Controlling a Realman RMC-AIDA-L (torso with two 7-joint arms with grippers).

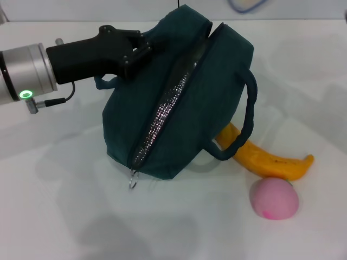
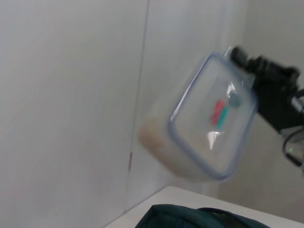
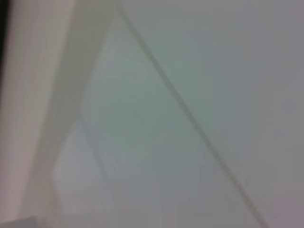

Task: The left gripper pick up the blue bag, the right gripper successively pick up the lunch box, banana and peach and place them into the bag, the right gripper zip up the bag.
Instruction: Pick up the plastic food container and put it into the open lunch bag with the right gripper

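The blue bag (image 1: 184, 103) is tilted up off the white table, its zipper open along a strip of silver lining, with the ring pull (image 1: 133, 181) hanging at its low end. My left gripper (image 1: 142, 47) is shut on the bag's upper left edge. The bag's top edge also shows in the left wrist view (image 2: 190, 217). In that view the lunch box (image 2: 211, 118) hangs in the air above the bag, held by my right gripper (image 2: 259, 71) at its far corner. A bit of the lunch box's rim (image 1: 246, 4) shows in the head view. The banana (image 1: 271, 162) lies partly behind the bag. The peach (image 1: 274, 199) sits in front of the banana.
The white table (image 1: 65, 206) stretches in front of and to the left of the bag. A pale wall (image 2: 71, 95) stands behind it. The bag's loop handle (image 1: 248, 108) hangs over the banana. The right wrist view shows only pale blurred surfaces.
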